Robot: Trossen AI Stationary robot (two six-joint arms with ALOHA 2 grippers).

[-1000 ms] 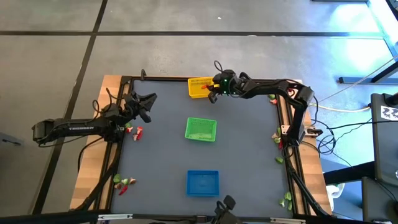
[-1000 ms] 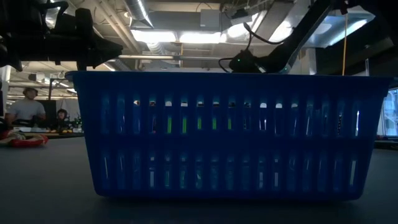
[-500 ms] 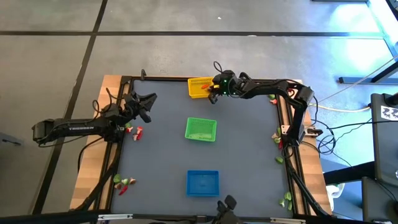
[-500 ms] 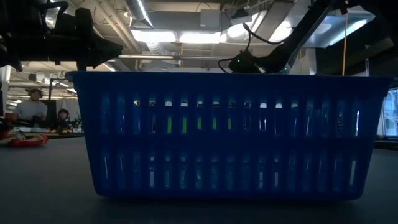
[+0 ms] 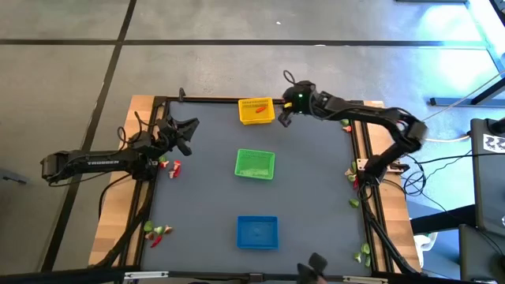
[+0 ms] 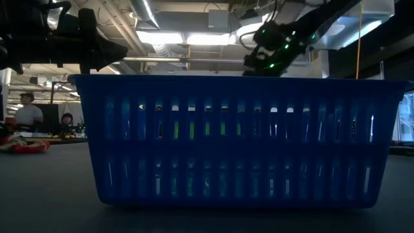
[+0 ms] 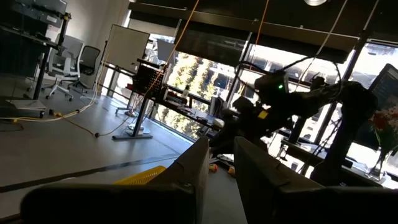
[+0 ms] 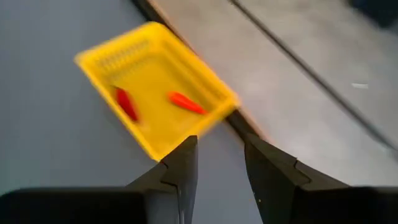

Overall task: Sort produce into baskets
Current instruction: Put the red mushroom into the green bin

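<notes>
Hovering just beside the yellow basket (image 5: 256, 111), the right hand (image 5: 284, 117) seems slightly parted, holding nothing.

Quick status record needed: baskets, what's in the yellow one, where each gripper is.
yellow basket: far edge of table, holds two red-orange pieces
green basket: table centre
blue basket: near edge
right gripper: empty, jaws apart, just right of yellow basket
left gripper: waiting at table's left side
loose produce: along left and right table edges
</notes>
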